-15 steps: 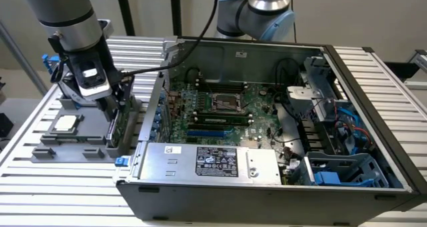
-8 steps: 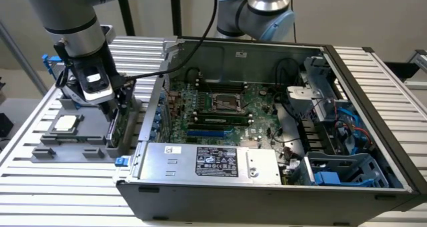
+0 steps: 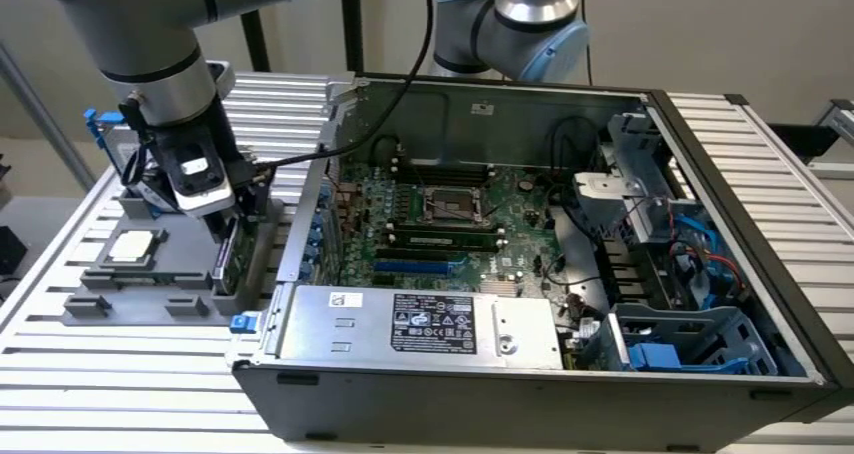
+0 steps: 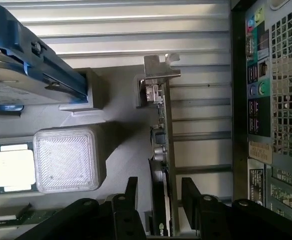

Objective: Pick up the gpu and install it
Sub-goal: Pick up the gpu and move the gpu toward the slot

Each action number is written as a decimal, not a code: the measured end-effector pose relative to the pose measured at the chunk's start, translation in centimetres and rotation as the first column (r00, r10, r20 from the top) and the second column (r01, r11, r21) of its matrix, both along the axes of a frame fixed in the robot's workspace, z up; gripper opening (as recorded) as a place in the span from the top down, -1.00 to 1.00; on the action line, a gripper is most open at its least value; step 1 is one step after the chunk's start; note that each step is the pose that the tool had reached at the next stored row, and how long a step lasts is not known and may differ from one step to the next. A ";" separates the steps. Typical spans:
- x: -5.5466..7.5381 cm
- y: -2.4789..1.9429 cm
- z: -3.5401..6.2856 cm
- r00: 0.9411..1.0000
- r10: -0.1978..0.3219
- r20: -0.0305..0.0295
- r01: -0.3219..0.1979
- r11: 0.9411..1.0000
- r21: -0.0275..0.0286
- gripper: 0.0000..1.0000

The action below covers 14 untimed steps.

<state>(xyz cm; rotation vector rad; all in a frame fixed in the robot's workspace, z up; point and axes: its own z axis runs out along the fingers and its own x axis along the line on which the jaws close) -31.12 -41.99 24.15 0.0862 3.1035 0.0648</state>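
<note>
On the near edge of the slatted table stands an open computer case, which fills most of the side toward the exterior view's right. A silver power supply lies along its near wall. Deeper inside is the green motherboard.

Just beside the case, toward the table's edge at the exterior view's left, sits a grey holder. A square processor chip lies flat in one of its pockets. In the wrist view a clear ribbed block sits next to that chip.

The graphics card stands on edge in a slot of the holder, on the side nearest the case. It is not yet in the case. The wrist view shows its thin edge running away from the camera to the silver bracket at its far end.

The arm reaches down over this slot, and the pincer is lowered around the card. In the wrist view the pincer is released: its two black fingers straddle the card, one on each face, with a narrow gap showing on both sides.

Farther back in the holder a hard drive with blue rails rests.
</note>
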 end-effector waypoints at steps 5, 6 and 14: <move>0.0 0.02 -0.17 1.000 0.000 0.003 0.000 1.000 0.000 -1.00; 0.0 0.03 -0.22 1.000 0.000 0.003 0.000 1.000 0.000 -1.00; 0.0 0.28 -0.46 1.000 0.000 0.003 0.000 1.000 0.000 -1.00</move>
